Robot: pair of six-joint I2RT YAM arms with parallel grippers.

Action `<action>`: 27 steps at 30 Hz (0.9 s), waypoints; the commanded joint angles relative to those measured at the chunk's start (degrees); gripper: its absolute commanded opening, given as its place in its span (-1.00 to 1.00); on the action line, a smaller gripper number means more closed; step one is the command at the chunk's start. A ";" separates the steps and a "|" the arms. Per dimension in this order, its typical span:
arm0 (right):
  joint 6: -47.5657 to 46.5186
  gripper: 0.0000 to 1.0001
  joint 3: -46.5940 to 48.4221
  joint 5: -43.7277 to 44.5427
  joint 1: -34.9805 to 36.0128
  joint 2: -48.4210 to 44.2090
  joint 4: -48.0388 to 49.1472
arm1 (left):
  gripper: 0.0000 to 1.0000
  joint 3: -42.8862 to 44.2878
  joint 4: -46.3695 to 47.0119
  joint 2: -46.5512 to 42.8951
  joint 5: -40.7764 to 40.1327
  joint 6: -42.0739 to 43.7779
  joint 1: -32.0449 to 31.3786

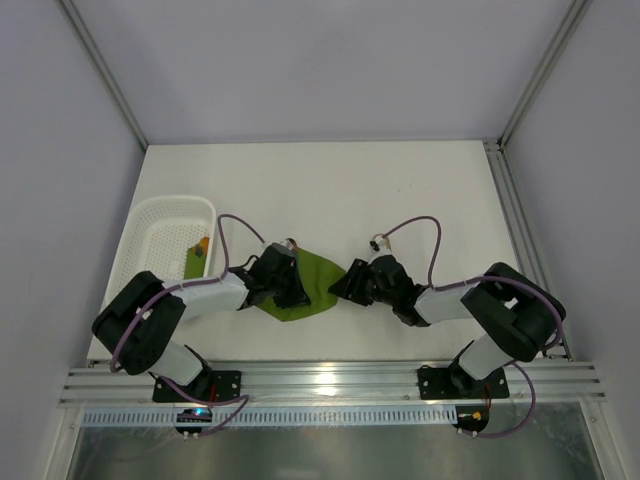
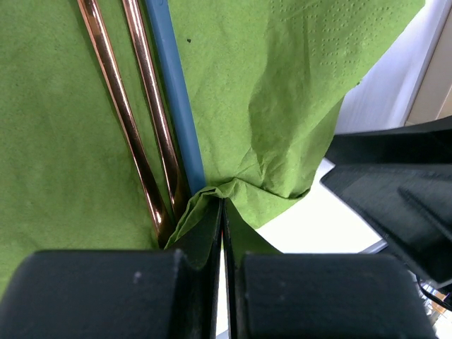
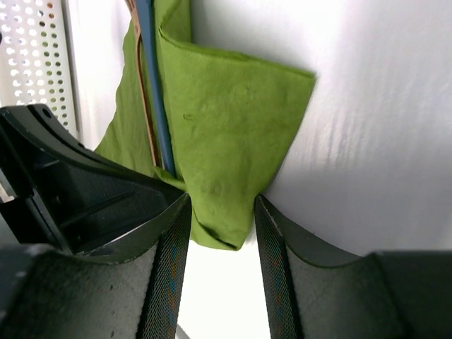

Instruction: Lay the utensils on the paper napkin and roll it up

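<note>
Top external — left arm (image 1: 215, 293) reaches inward (low) — left gripper (image 1: 298, 290) pinches napkin (image 1: 320, 272).

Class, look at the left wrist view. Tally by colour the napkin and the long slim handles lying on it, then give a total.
Green napkin: 1
Copper-brown handles: 2
Blue handle: 1
Total: 4

Overhead camera looks down; both close wrist cameras share the napkin (image 2: 282, 106).
</note>
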 commanded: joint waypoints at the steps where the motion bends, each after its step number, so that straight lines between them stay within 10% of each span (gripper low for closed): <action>1: -4.50 -0.09 -0.18 6.83 -1.02 -0.68 -8.00 | -1.00 -0.37 0.48 0.00 -1.60 -0.11 -0.08; 27: 0.42 -0.11 -1.75 -12.51 -0.32 8.72 13.00 | -1.00 0.24 -0.40 -0.08 -1.77 0.07 -0.08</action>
